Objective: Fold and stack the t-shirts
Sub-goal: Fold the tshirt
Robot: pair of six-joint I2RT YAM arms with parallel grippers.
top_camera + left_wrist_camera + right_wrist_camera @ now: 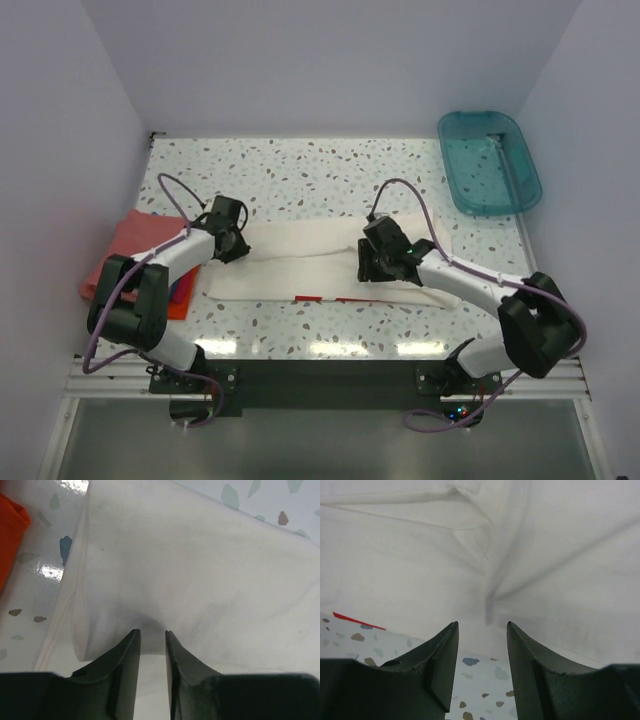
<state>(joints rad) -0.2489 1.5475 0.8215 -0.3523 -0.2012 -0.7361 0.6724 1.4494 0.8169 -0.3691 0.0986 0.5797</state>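
Twin white arms (462,279), black joints, dark pincers
Behind the left pincer (228,238) and right pincer (376,262) run white links (178,256) with black joint housings; a purple cable (398,181) loops back from each; the fingers (127,665) are dark tapering wedges.

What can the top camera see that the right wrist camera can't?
Only the top camera shows the teal tub in the far right corner, the pile of folded pink and orange shirts on the left, and the left gripper. Only the right wrist camera shows the cloth's creases up close and the fingers of the right gripper standing apart with nothing between them. Both show the white t-shirt, a bit of its red print, and the speckled table.
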